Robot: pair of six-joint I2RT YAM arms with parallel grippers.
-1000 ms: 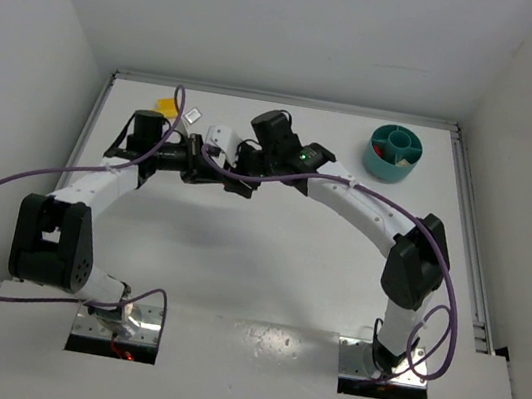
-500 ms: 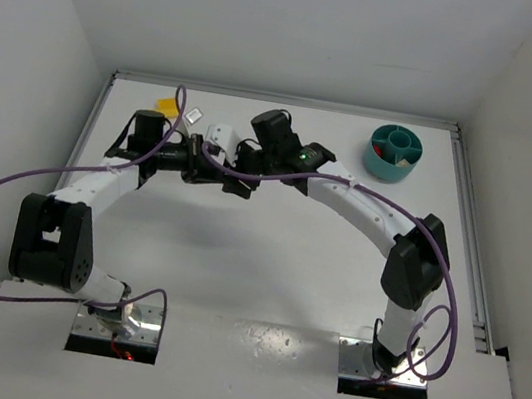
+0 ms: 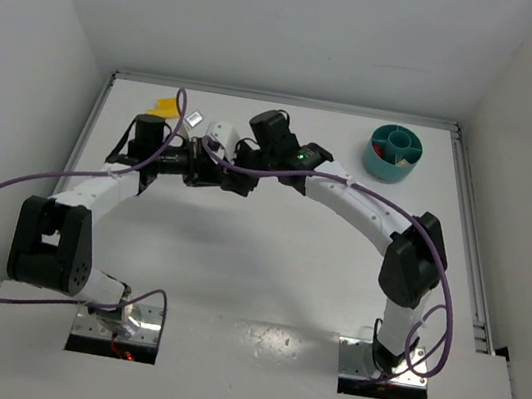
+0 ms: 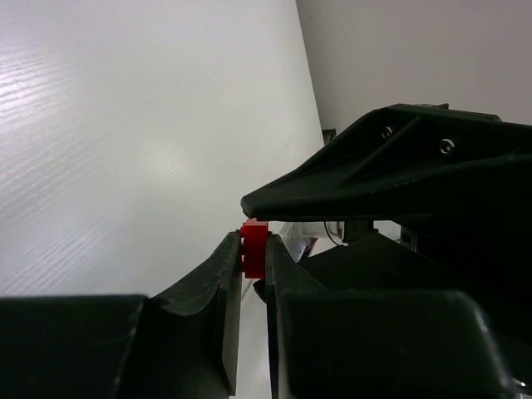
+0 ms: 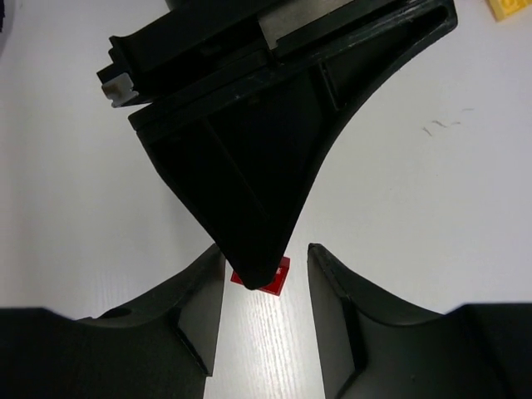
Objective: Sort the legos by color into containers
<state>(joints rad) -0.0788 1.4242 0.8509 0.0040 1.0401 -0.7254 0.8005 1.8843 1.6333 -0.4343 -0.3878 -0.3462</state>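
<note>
Grippers first: how does the left one stand?

Clenched. The left gripper point(image 4: 252, 253) pinches a red lego point(image 4: 254, 235) between its two fingertips, and the brick pokes out just past them.

And the right one?

Released. The right gripper point(image 5: 266, 252) has its fingers point(image 5: 199, 307) standing either side of that same red lego, with a gap on each side, so neither pad touches it. One black finger of the left gripper comes in from the top of the right wrist view and covers the brick's upper edge.

Where on the surface point(image 3: 266, 260) is this?

In the far half, left of centre, as seen from the top. The two arms reach in from their own sides and the grippers meet tip to tip there. I cannot tell how high the brick is over the surface.

Any other bricks?

A yellow lego point(image 3: 167, 104) lies near the far left corner, and a small pale piece point(image 3: 194, 117) lies just to its right; I cannot make out the colour of that one. Both sit to the far left of the meeting grippers, apart from them.

The container?

The teal dish point(image 3: 372, 159) stands near the far right corner, well apart from both grippers. Something red shows in its near left compartment and something pale in the near right one.
</note>
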